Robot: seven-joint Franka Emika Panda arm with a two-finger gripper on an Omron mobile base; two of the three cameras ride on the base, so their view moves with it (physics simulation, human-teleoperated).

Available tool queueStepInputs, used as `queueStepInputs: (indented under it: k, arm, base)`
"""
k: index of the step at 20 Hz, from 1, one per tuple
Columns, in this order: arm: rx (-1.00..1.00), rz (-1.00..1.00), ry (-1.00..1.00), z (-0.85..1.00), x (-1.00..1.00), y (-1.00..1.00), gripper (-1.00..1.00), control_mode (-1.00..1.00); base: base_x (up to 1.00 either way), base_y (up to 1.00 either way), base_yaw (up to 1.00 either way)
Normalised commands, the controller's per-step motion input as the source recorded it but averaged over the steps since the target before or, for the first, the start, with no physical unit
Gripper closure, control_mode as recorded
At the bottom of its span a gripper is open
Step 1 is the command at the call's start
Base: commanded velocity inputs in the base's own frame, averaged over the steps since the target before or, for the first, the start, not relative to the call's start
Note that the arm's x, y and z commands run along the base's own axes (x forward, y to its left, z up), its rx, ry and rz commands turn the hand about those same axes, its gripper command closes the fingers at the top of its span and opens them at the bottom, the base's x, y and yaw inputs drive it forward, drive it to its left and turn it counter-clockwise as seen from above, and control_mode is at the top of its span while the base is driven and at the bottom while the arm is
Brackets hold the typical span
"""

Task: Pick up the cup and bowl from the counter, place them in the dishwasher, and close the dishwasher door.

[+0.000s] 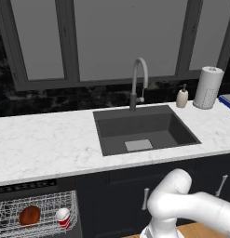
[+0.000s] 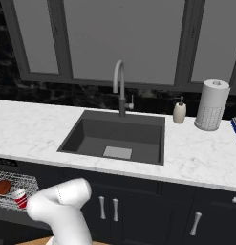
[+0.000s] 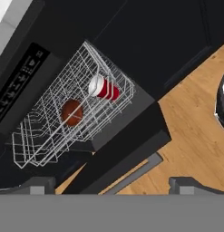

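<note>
The cup (image 3: 104,88) and the bowl (image 3: 71,112) both lie already in the white wire rack (image 3: 50,136) of the dishwasher (image 3: 22,77), not on the desk (image 1: 51,139). So, I judge, only closing is left. The jaws (image 3: 112,186) are spread wide and pinch nothing. The dishwasher door (image 3: 127,145) hangs open just ahead of the jaws, and its long silver handle (image 3: 131,174) runs slanted across between the two fingertips (image 3: 38,186). The rack is further ahead, beyond the door.

White wire rack (image 3: 50,131) holds the bowl (image 3: 71,112) and the cup (image 3: 103,88).
</note>
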Motion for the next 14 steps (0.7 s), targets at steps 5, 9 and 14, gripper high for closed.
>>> queueStepInputs:
  k: [5, 9, 14]
  arm:
    - [0.0, -0.03, -0.05, -0.42, -0.12, 0.51, -1.0, -1.0]
    - [0.0, -0.03, -0.04, -0.59, -0.03, 0.42, -1.0, -1.0]
    - [0.0, -0.04, -0.05, -0.69, 0.0, 0.44, -1.0, -1.0]
  base:
    - [0.0, 0.0, 0.0]
    - [0.0, 0.0, 0.0]
    - [0.0, 0.0, 0.0]
